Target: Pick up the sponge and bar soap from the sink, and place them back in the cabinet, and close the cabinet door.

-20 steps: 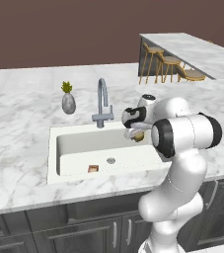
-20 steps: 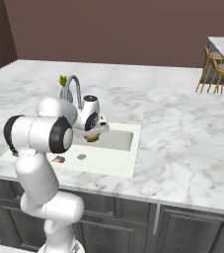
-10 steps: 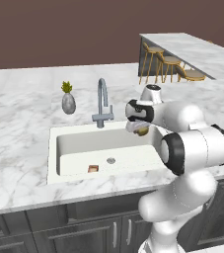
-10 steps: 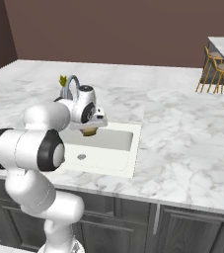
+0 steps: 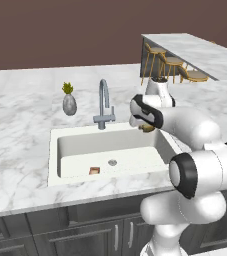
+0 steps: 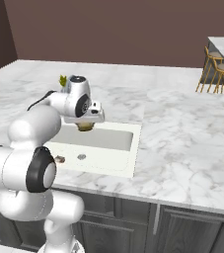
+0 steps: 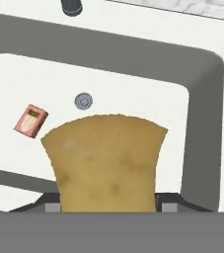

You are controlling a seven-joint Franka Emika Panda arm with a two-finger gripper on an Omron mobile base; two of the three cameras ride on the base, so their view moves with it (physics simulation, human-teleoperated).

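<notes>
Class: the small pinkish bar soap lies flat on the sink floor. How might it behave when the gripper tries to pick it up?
The bar soap looks flat and low, so probably stiff and unlikely to roll or tip. On the smooth sink floor it may slide if nudged.

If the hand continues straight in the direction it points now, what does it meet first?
Probably the sink floor, near the drain. The hand holds the sponge, so the sponge would likely touch first.

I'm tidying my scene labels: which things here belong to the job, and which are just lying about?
Job:
sponge, held in the gripper above the sink
bar soap, flat on the sink floor

Lying about:
faucet
small vase with a plant
bar stools
</notes>
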